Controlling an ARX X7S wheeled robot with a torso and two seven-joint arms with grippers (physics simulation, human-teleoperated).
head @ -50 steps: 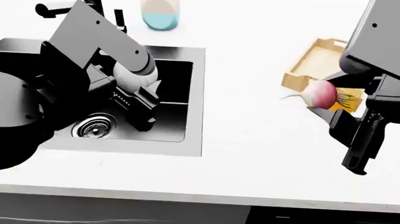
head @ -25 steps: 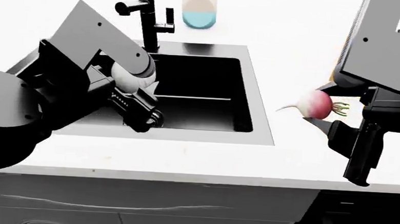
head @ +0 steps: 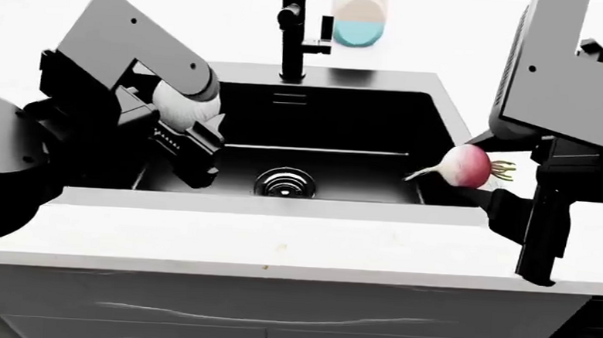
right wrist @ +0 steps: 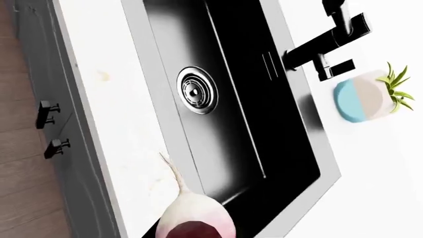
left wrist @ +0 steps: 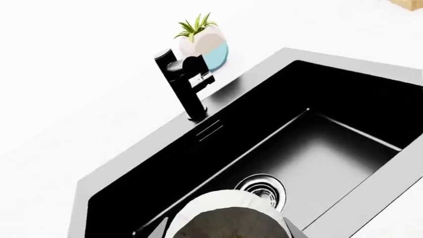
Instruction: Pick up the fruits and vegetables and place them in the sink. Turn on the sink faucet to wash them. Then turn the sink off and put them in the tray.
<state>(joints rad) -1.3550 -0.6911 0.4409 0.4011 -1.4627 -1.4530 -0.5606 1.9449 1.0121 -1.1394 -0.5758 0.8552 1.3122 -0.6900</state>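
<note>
In the head view the black sink fills the middle, its silver drain near the front and the black sink faucet behind it. My left gripper is shut on a whitish garlic-like bulb and holds it above the basin's left part. In the left wrist view the bulb sits over the drain. My right gripper is shut on the pink-red radish, which hangs over the sink's right rim. The radish shows its white root tail. Of the tray only a light wood sliver shows.
A white-and-blue plant pot stands right of the faucet at the back of the white counter. Grey cabinet fronts with dark handles run below the counter's front edge.
The view has swung so the sink now sits in the middle. The radish has travelled from the counter by the tray to the sink's right rim. The left gripper still holds the bulb over the basin.
</note>
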